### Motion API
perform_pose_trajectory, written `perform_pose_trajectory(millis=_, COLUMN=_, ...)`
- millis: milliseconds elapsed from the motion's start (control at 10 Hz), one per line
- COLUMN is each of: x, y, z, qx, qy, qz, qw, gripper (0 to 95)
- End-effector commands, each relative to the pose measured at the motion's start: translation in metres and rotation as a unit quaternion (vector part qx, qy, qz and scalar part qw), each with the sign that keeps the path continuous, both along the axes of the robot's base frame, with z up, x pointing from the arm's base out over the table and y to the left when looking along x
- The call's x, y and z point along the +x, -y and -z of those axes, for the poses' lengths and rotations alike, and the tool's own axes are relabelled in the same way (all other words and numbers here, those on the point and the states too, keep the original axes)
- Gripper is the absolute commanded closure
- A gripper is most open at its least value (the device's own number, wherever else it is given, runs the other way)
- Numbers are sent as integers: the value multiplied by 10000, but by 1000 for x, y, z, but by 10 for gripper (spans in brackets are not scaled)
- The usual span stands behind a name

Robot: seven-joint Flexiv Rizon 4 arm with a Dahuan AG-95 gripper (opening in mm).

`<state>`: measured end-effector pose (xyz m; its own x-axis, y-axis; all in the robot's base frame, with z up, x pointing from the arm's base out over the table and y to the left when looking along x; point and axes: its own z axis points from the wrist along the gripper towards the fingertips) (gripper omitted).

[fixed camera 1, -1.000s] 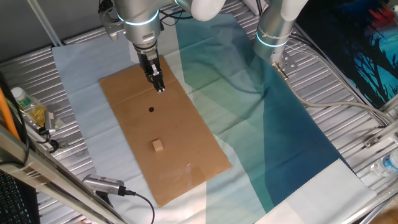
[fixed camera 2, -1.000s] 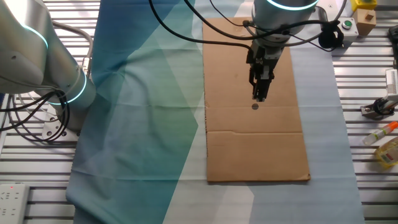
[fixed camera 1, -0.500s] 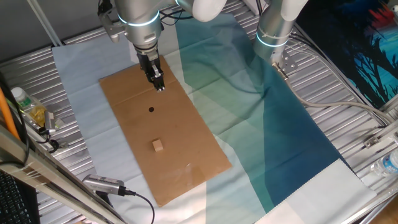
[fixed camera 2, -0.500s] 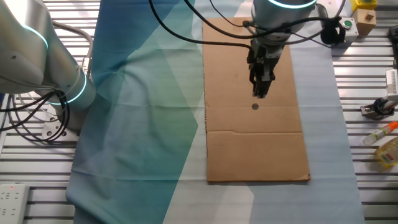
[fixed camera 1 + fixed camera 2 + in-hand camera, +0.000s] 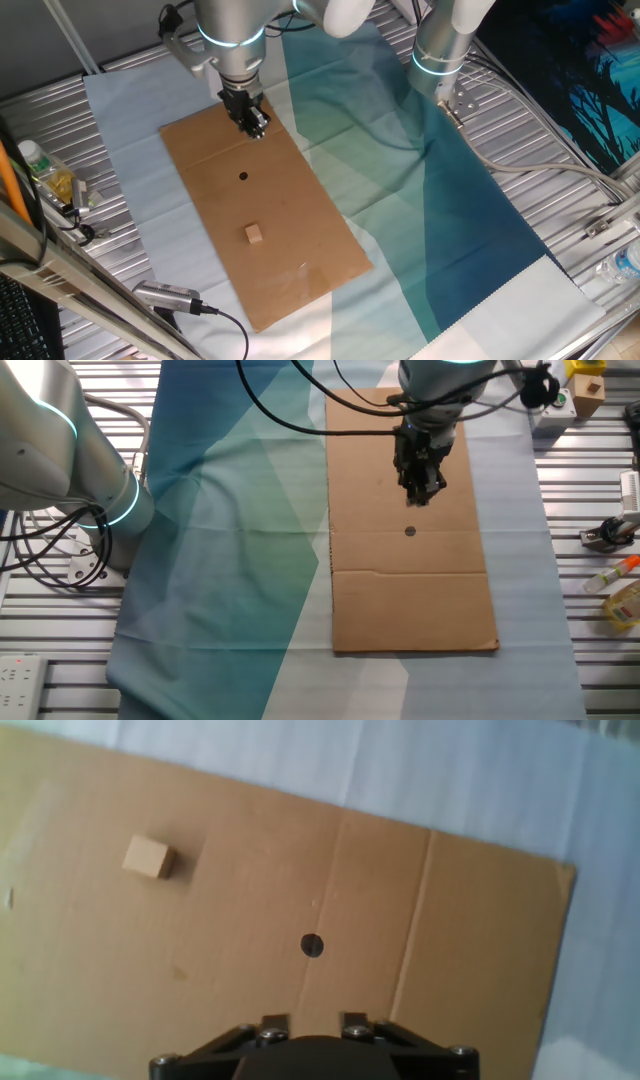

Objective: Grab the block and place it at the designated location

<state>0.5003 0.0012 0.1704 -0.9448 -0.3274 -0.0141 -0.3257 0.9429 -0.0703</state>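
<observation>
The block [image 5: 253,233] is a small pale wooden cube lying on the brown cardboard sheet [image 5: 300,215], toward its near end. In the hand view the block [image 5: 148,857] sits at the upper left. The designated location is a tiny black dot [image 5: 243,177] mid-sheet, also plain in the other fixed view as the dot [image 5: 410,531] and in the hand view as the dot [image 5: 312,945]. My gripper [image 5: 256,126] hangs above the sheet's far part, beyond the dot and well away from the block, its fingers partly open and holding nothing. The arm hides the block in the other fixed view, where the gripper [image 5: 419,496] hovers just past the dot.
A teal and white cloth [image 5: 420,200] covers the table beside the cardboard. A second robot arm [image 5: 440,45] stands at the back. Bottles [image 5: 45,175] and a cable with a plug [image 5: 170,297] lie at the table's left edge. Small tools [image 5: 610,535] rest on the metal slats.
The gripper has stayed about where it was, with the wrist turning. The block and the dot stay where they were.
</observation>
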Motion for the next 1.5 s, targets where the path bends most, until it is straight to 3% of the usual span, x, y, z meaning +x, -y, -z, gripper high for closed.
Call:
perform_pose_trajectory(millis=100, x=1, y=-2, z=1, qx=-54, qy=-5, qz=-184, qw=9998, gripper=950)
perform_pose_trajectory(millis=600, x=2, y=-6, z=1, qx=76, qy=-2, qz=-494, qw=9987, gripper=950)
perform_pose_trajectory(millis=800, x=6, y=-15, z=-7, qx=134, qy=31, qz=-473, qw=9988, gripper=950)
perform_pose_trajectory(millis=1100, x=20, y=-31, z=-26, qx=115, qy=83, qz=-440, qw=9989, gripper=950)
perform_pose_trajectory(millis=1500, x=22, y=-32, z=-31, qx=-40, qy=47, qz=-385, qw=9992, gripper=950)
